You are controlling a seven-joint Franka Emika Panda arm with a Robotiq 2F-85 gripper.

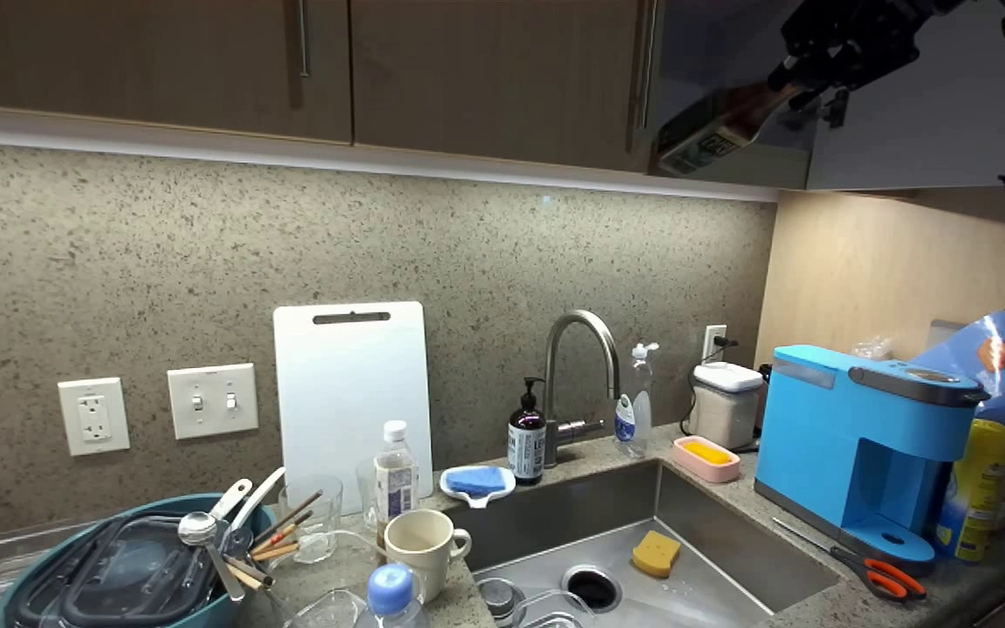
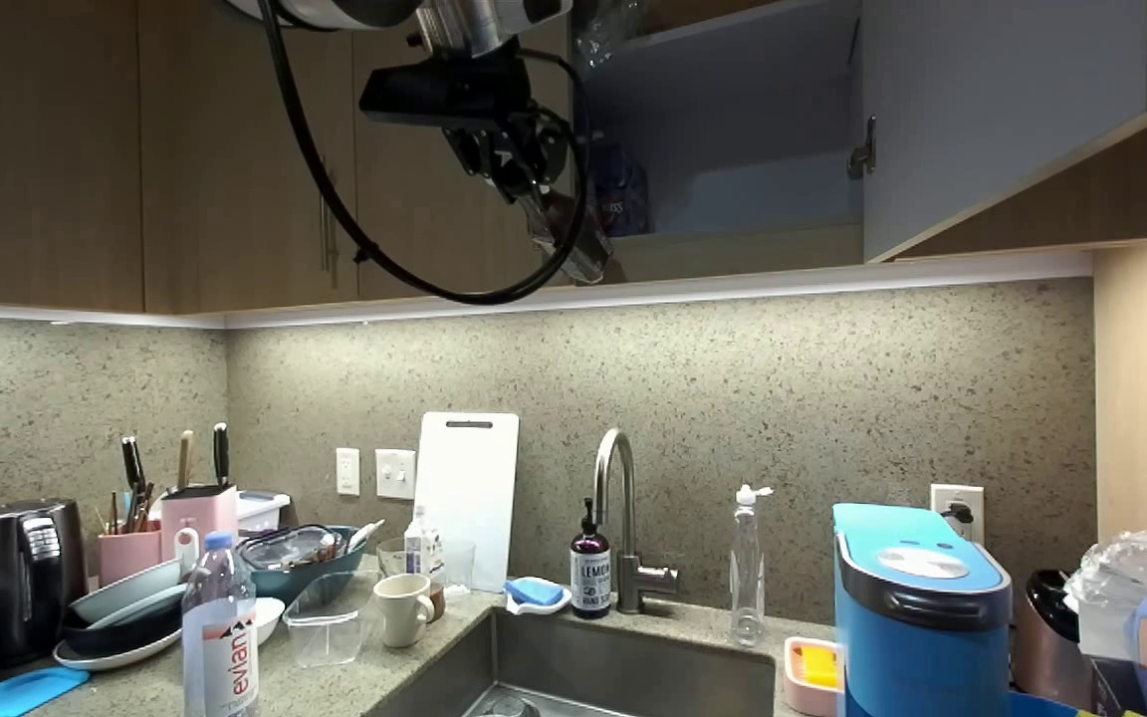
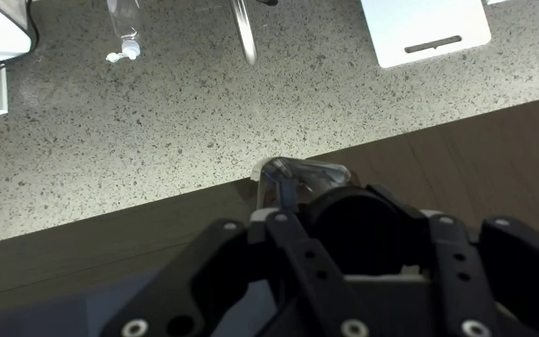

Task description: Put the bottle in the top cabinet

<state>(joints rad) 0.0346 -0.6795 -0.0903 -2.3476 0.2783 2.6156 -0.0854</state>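
I recorded the top cabinet at upper right of the frame in an exterior view, its door swung open. The blue coffee machine occupied the lower right. At lower left, the clear water bottle was legibly marked "evian". The gripper, upper right in an exterior view, was clamped on the neck end of the bottle, which hung tilted, base toward lower left, at the left edge of the cabinet's opening; whether the two touched I could not tell. Its label carried lettering too blurred to read. The soap dispenser, lower centre, read "LEMON". The blue pouch inside the cabinet appeared in an exterior view only, its print uncertain. The orange-handled scissors, lower right, likewise appeared in an exterior view only. The wrist view gave just the bottle's base end, near centre, past the gripper.
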